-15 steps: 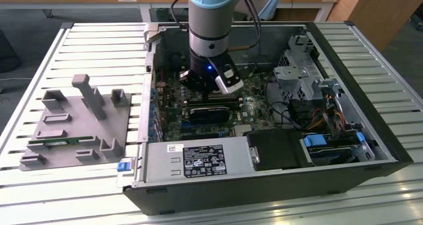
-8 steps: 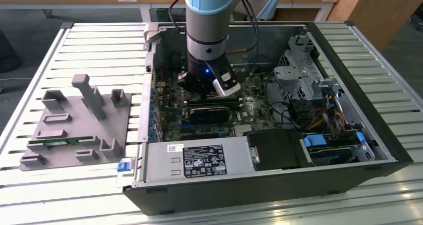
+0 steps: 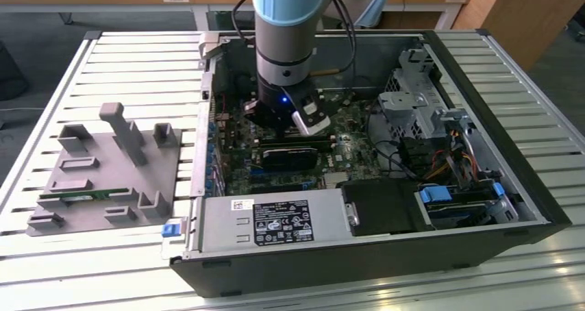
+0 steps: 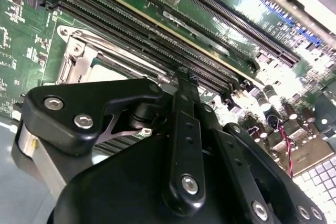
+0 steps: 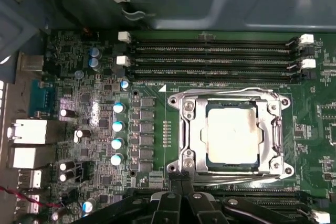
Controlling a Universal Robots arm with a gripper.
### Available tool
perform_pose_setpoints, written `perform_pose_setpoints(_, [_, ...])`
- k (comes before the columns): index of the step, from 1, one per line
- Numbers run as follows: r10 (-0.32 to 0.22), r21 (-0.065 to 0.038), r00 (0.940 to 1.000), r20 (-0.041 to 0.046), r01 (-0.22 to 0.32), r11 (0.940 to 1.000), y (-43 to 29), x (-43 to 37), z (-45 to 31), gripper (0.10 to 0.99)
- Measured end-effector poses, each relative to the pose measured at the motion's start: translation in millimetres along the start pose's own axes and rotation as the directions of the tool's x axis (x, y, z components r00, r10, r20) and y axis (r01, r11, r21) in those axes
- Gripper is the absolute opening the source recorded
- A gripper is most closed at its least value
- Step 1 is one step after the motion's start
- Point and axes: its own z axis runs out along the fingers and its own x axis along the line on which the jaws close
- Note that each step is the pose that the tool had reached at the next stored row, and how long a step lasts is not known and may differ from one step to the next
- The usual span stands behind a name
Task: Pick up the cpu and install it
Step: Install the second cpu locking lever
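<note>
**CPU sitting in socket, pincer closed just beside it**

- The cpu (image 5: 232,134) lies flat inside the socket frame (image 5: 186,129) on the motherboard (image 5: 152,145), silvery top up. In the first wrist view its edges sit square to the frame. The second wrist view catches only a pale sliver of it (image 4: 107,69) past the black linkage.
- The gripper (image 5: 182,176) has its fingertips (image 5: 178,178) drawn together with nothing between them. They sit at the socket frame's edge, right beside a bank of memory slots (image 5: 210,51). I can't tell whether they touch the frame.
- In the exterior view the arm (image 3: 288,30) reaches straight down into the open computer case (image 3: 512,208), with the gripper (image 3: 271,122) low over the board.
- Writing: the power supply (image 3: 274,225) carries a large printed label (image 3: 285,223) and a small white sticker (image 3: 242,203); the text is too small to make out. There is white silkscreen on the board beside the socket, also not legible.
- Outside the case, on the exterior view's left, a grey fixture tray (image 3: 101,181) holds a green memory stick (image 3: 82,196).
</note>
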Motion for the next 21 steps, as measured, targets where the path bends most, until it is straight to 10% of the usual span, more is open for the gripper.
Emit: perform_pose_setpoints(21, [0.000,-0.014,1.0000,0.0001,0.000,0.9999,-1.4,1.2,-3.0,0.106])
